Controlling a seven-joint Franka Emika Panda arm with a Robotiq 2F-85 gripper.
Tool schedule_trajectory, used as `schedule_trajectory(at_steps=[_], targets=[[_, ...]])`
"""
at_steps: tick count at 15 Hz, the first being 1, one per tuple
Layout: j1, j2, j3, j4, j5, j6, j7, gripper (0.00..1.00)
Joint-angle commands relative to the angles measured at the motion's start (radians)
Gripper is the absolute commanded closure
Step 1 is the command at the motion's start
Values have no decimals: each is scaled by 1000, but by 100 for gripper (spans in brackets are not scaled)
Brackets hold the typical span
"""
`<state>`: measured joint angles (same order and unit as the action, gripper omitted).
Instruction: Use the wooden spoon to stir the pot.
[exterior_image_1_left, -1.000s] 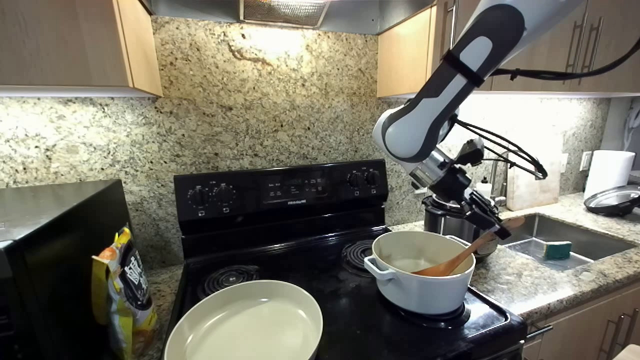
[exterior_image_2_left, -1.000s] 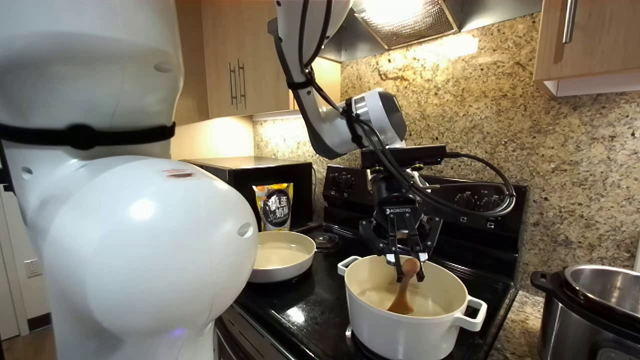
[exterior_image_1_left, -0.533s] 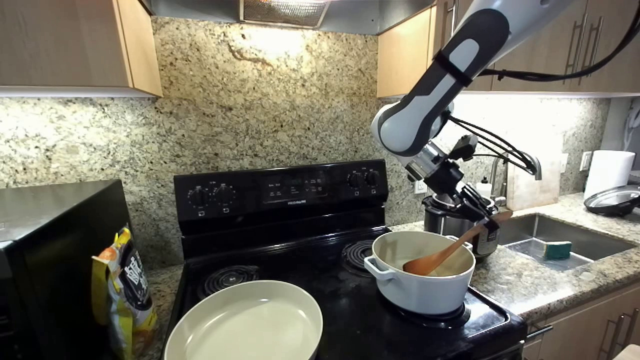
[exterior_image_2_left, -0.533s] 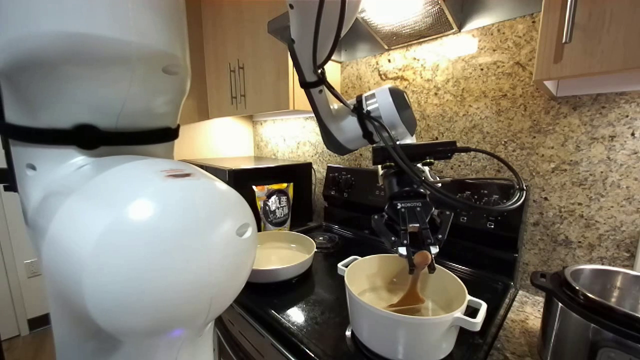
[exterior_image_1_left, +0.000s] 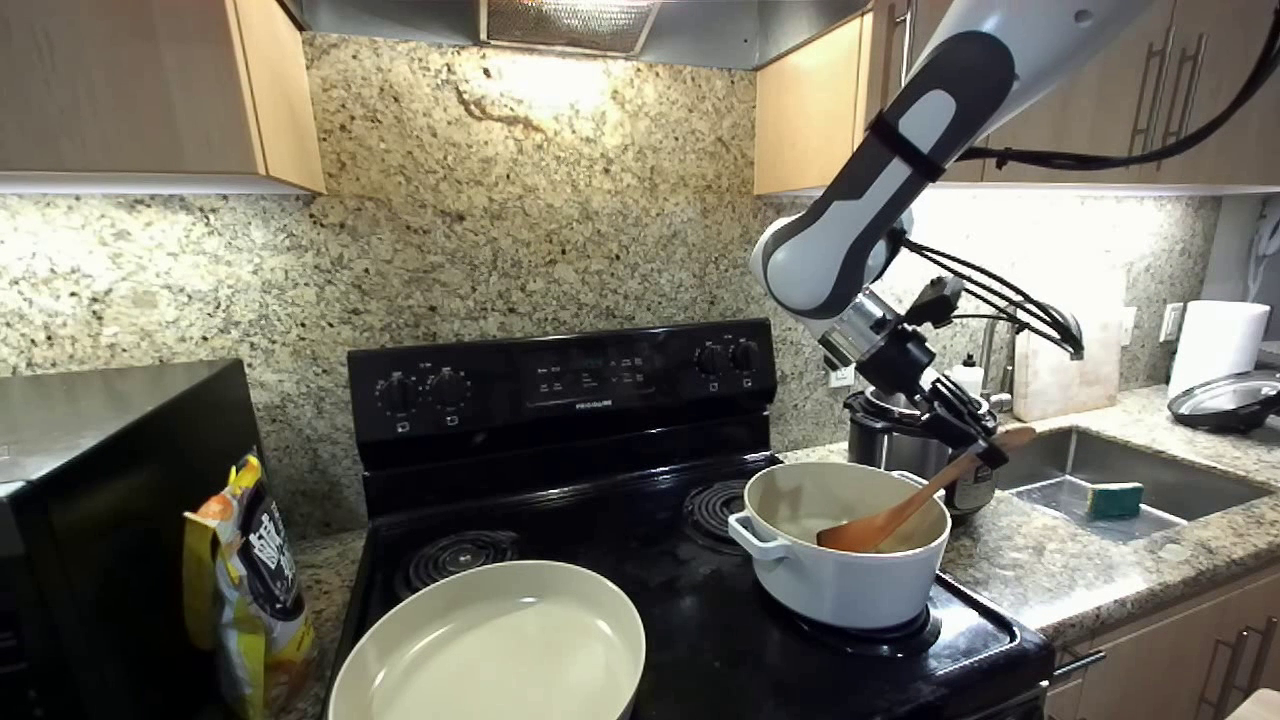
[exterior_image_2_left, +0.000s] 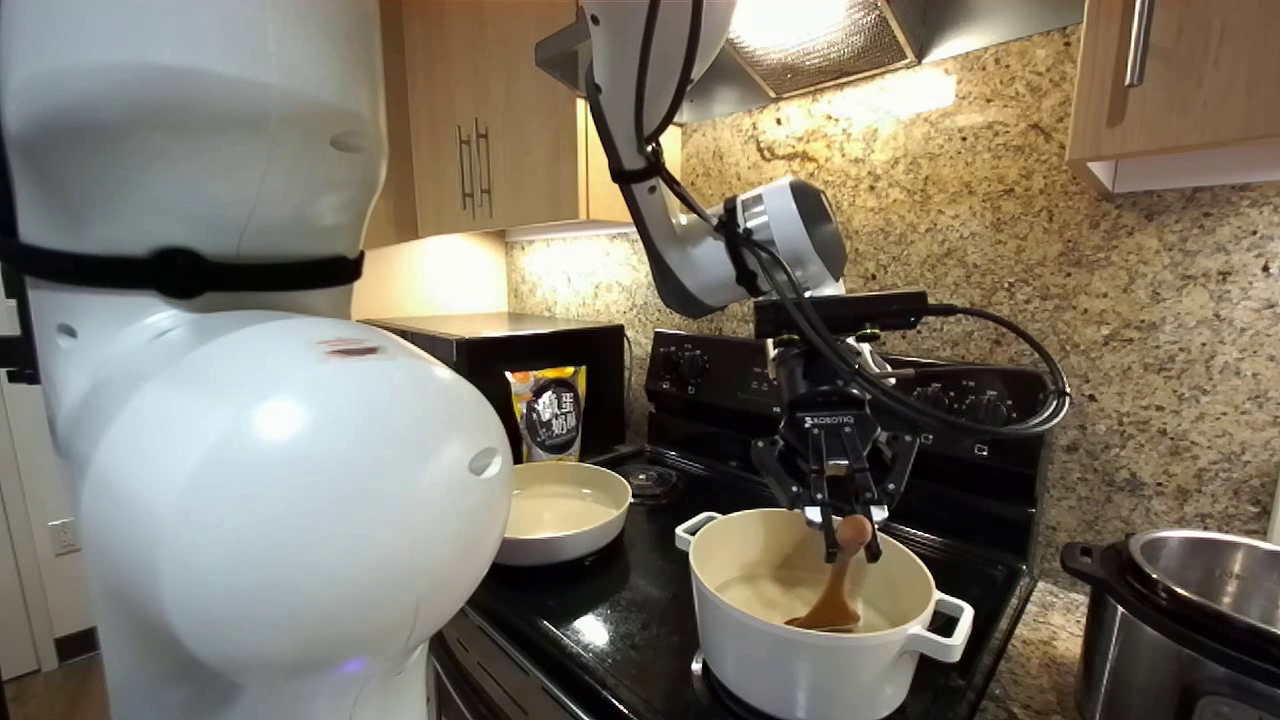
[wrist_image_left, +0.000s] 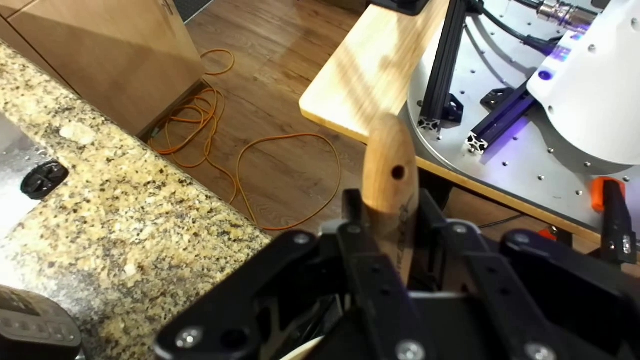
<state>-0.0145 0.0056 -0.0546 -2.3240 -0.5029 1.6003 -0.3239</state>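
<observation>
The wooden spoon (exterior_image_1_left: 885, 525) leans inside the white pot (exterior_image_1_left: 850, 592), its broad end down within the walls and its handle sloping up over the rim. Whether the tip touches the pot's bottom I cannot tell. Near the handle's top end my gripper (exterior_image_1_left: 985, 458) is shut on the spoon, above the pot's sink-side rim. Another exterior view has the gripper (exterior_image_2_left: 852, 550) over the pot (exterior_image_2_left: 800, 665), with the spoon (exterior_image_2_left: 833, 603) pointing down between its fingers. In the wrist view the handle end (wrist_image_left: 389, 160), with a small hole, sticks out past the fingers (wrist_image_left: 354, 205).
A wide cream pan (exterior_image_1_left: 500, 650) sits on the same black stove (exterior_image_1_left: 690, 640). Close behind the pot stands a steel pot (exterior_image_1_left: 890, 445) on the counter, with the sink (exterior_image_1_left: 1200, 480) beyond. A snack bag (exterior_image_1_left: 265, 580) leans by the microwave (exterior_image_1_left: 120, 500).
The gripper and spoon have shifted inside the pot, first up and leftward, then partly back, in an exterior view. The grip on the handle stays the same; the pot has not moved.
</observation>
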Motion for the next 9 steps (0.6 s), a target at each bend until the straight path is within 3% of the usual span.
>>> schedule_trajectory(at_steps=[1, 9], targets=[[-12, -9, 4, -23, 19, 0, -6, 92], [-1, -2, 16, -29, 58, -9, -15, 92]])
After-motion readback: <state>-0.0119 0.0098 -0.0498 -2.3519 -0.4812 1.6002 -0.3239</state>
